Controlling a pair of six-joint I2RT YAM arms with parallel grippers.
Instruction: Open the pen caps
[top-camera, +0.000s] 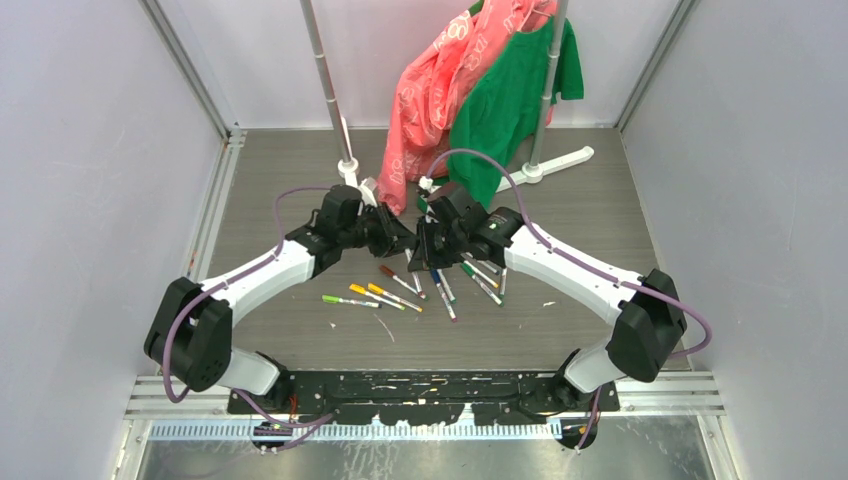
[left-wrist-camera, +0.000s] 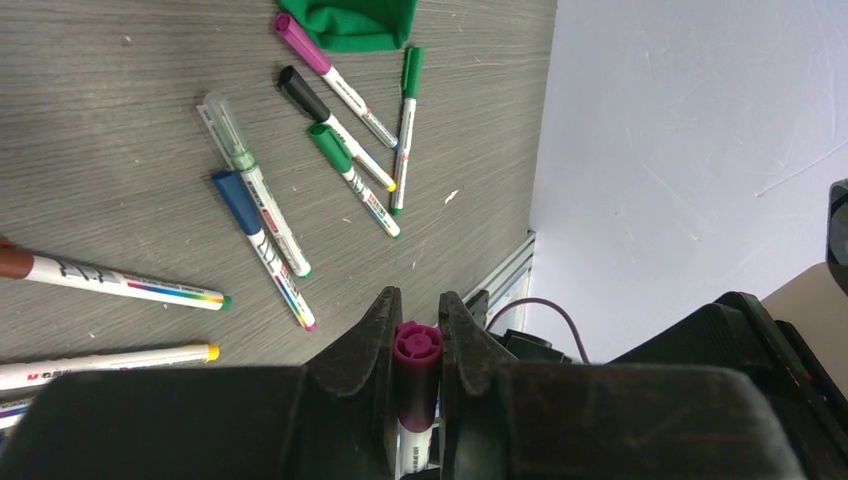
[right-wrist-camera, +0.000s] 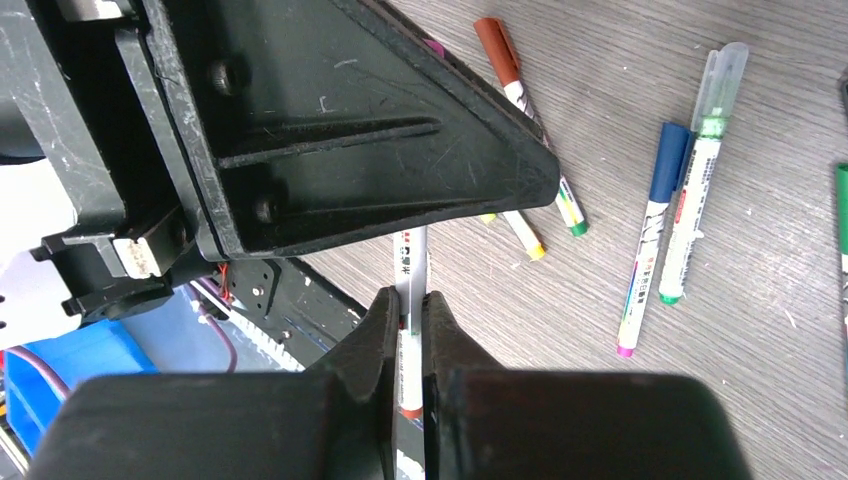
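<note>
Left wrist: left gripper (left-wrist-camera: 417, 312) pinches the stubby magenta plastic cap (left-wrist-camera: 417, 346), right gripper (right-wrist-camera: 408, 302) clamps the white pen barrel (right-wrist-camera: 411, 255), so a skewed pull might slip.

I see a magenta cap (left-wrist-camera: 417, 345) in my black left gripper (left-wrist-camera: 417, 310), a white-barrelled pen (right-wrist-camera: 411, 250) in the right gripper (right-wrist-camera: 408, 300). At twelve o'clock hang a white-printed pink garment (top-camera: 430, 90) and a green garment (top-camera: 510, 100). The table (top-camera: 600, 210) is grey wood-grain.

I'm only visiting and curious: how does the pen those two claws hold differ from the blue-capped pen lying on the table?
The held pen is off the table, left gripper shut on its magenta cap, right gripper on its white barrel; the blue-capped pen lies flat, untouched. Cap colours differ: magenta against blue. Both have white barrels and caps on.
</note>
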